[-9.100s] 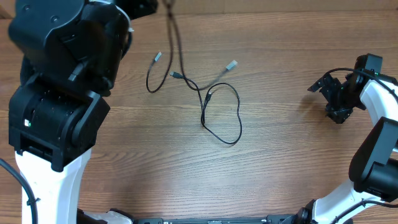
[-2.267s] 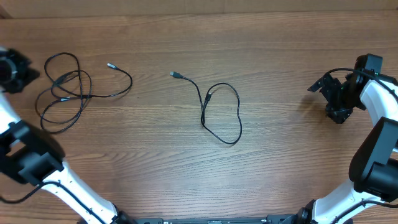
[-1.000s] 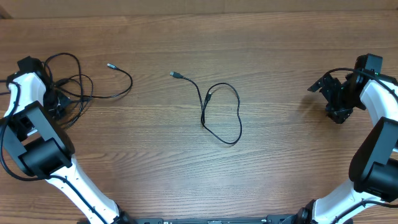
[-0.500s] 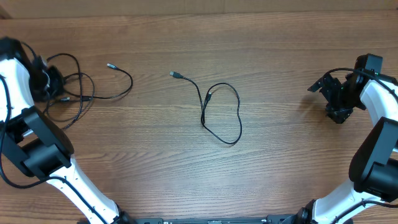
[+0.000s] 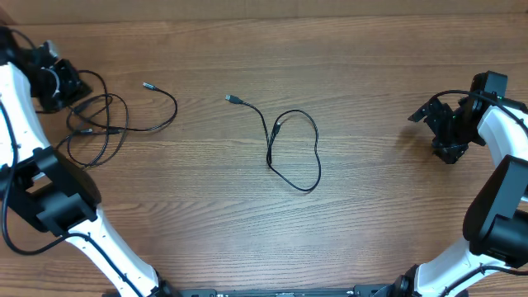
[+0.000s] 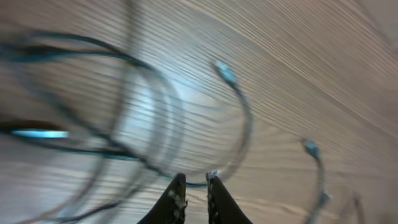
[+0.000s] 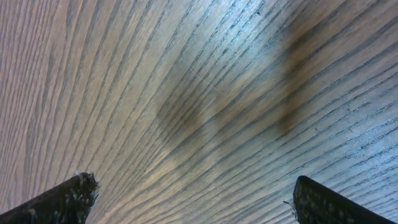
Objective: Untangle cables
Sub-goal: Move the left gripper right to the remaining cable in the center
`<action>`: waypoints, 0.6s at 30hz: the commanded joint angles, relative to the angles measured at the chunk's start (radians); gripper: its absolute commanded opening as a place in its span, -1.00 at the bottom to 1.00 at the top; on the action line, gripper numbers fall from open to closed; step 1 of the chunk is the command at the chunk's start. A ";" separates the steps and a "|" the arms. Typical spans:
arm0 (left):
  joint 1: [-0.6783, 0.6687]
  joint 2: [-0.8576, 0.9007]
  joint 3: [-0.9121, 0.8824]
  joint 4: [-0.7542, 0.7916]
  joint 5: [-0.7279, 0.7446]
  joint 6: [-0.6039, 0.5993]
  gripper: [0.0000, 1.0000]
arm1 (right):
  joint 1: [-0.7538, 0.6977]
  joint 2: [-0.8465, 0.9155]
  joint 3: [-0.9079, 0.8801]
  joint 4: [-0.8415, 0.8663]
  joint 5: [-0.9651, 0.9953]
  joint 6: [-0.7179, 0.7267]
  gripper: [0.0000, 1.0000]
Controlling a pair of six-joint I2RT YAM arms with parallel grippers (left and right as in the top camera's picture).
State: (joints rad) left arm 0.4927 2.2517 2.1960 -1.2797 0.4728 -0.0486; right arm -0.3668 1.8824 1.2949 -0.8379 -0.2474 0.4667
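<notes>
End effector on the left is hovering at the worktop's far-left edge, jaws nearly closed with nothing visible between them. It is probably working beside the coiled cables, which look the most knotted. Mid-worktop, a single looped cable is lying well apart, seemingly already freed. The right end effector is hanging wide open over bare wood, free to assist.
</notes>
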 commanded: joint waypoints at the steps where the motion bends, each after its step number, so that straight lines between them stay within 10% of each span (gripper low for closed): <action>1: -0.066 -0.008 -0.053 -0.004 0.149 0.006 -0.70 | -0.002 -0.019 0.015 0.003 -0.001 -0.006 1.00; 18: -0.447 -0.007 -0.249 0.055 0.102 -0.084 -0.92 | -0.002 -0.019 0.015 0.003 -0.001 -0.006 1.00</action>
State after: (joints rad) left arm 0.1005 2.2517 1.9617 -1.2339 0.5945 -0.0807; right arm -0.3668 1.8824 1.2949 -0.8383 -0.2478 0.4671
